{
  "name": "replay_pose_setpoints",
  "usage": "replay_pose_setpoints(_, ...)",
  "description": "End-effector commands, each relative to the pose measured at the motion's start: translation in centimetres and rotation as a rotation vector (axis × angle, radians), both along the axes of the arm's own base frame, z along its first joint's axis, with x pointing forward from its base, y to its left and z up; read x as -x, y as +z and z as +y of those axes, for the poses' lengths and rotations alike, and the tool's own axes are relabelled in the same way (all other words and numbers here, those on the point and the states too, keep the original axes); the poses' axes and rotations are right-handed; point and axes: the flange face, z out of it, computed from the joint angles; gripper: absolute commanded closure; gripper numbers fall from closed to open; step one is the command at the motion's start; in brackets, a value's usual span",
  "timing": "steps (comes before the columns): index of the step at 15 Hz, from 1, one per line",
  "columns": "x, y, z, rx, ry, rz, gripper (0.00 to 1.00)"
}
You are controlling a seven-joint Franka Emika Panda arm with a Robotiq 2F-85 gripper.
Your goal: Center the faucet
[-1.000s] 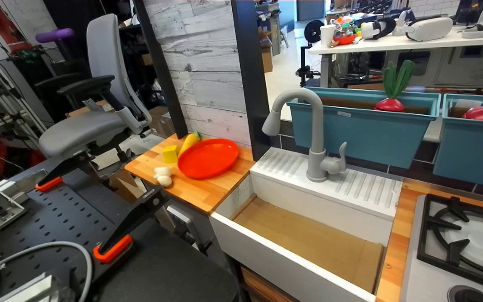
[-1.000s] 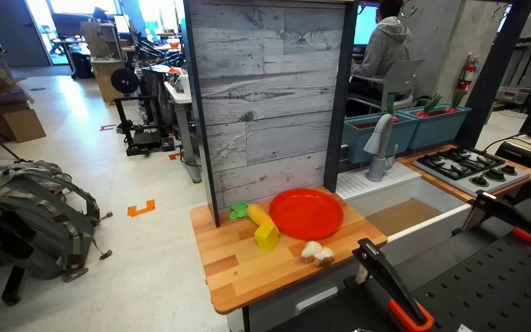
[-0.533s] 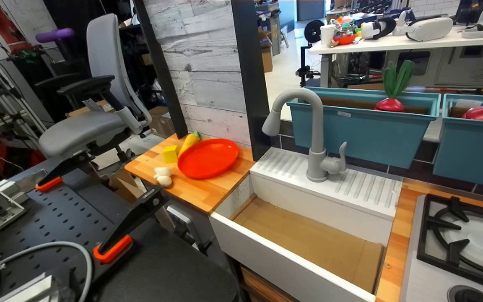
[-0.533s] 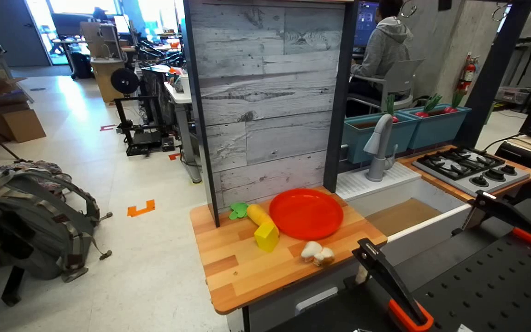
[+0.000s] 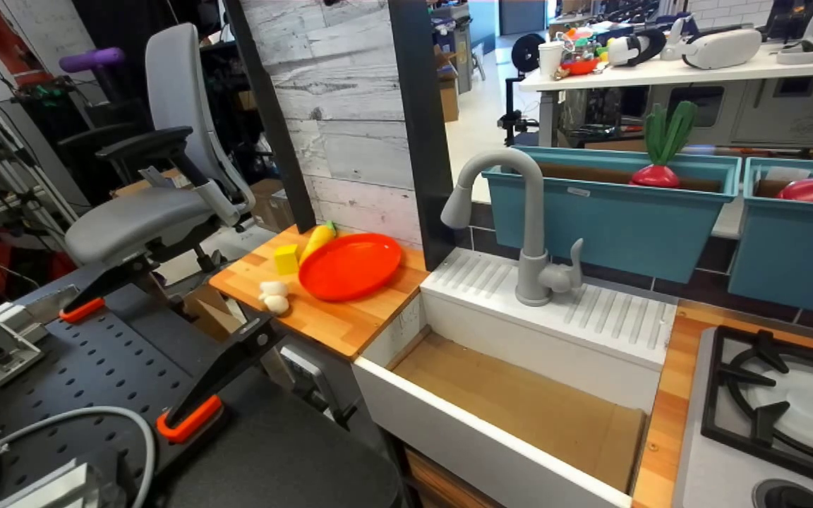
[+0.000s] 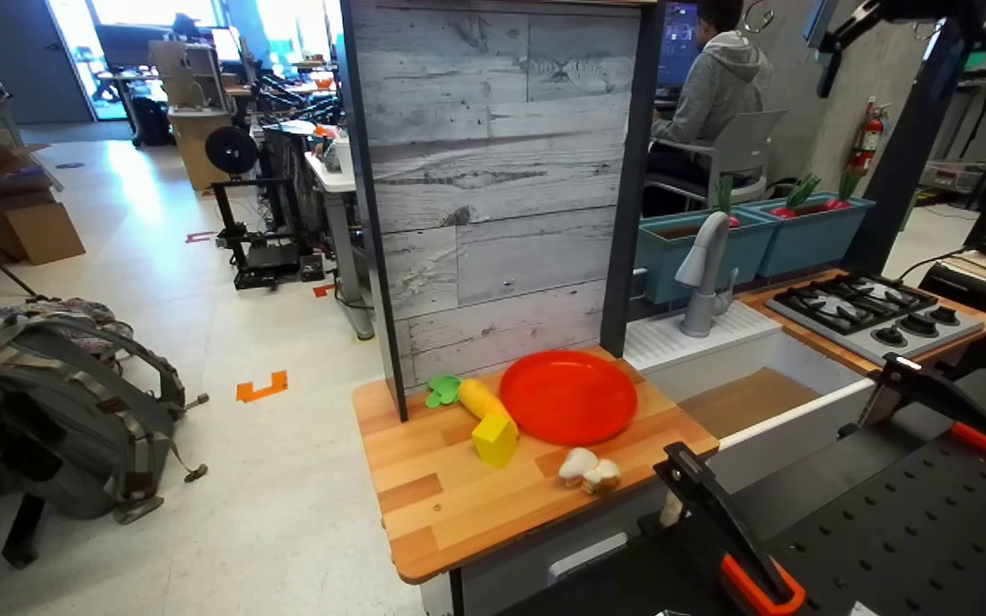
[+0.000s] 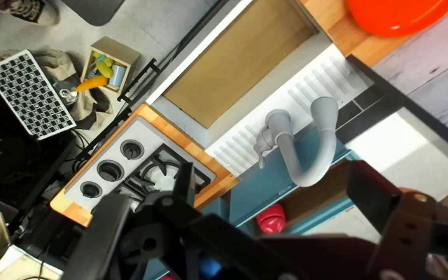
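- The faucet (image 5: 533, 212) stands upright on the ridged ledge (image 5: 622, 319) along the far side of the sink (image 5: 449, 436), its base (image 5: 533, 286) about midway between left and right — so centring, I judge, means swinging the spout (image 5: 505, 158) rather than shifting the base.
- The spout reaches left along the ridged ledge, toward the black post (image 5: 424, 127), instead of coming near over the cardboard (image 5: 512, 402) that lines the sink.
- The lever (image 5: 576, 264) sticks out on the right, opposite the spout; whether the two turn together cannot be told.
- The gripper (image 7: 272, 175) hangs high, well apart from the faucet, its fingers (image 7: 371, 194) spread wide and holding nothing — a set that would suit straddling or nudging the spout.
- Tight edges: the black post is near the spout's tip on the left, and the planter (image 5: 611, 226) lies close behind on the far side; a push that way risks a knock.
- Most room for moving looks to be above the sink, so drawing the spout's tip from the left toward near seems the safest sweep; the red plate (image 5: 350, 268) sits farther left, out of that path.
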Motion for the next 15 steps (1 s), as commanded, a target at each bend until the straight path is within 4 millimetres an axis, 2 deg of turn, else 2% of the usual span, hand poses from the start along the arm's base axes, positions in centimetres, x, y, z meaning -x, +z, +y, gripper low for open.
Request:
replay_pose_setpoints(1, 0.4, -3.2, -4.2, -0.029, -0.121, -0.1, 0.0)
replay_pose_setpoints(4, 0.1, -6.0, -6.5, -0.056, -0.184, -0.131, 0.0)
replay_pose_setpoints(8, -1.2, -8.4, -6.2, -0.108, -0.2, -0.122, 0.0)
replay_pose_setpoints(9, 0.0, -8.0, -6.4, -0.093, -0.208, -0.113, 0.0)
replay_pose_setpoints(11, -0.2, -8.6, -6.2, -0.096, -0.204, -0.103, 0.0)
replay_pose_setpoints(15, -0.1, -8.5, -6.5, -0.095, -0.209, -0.104, 0.0)
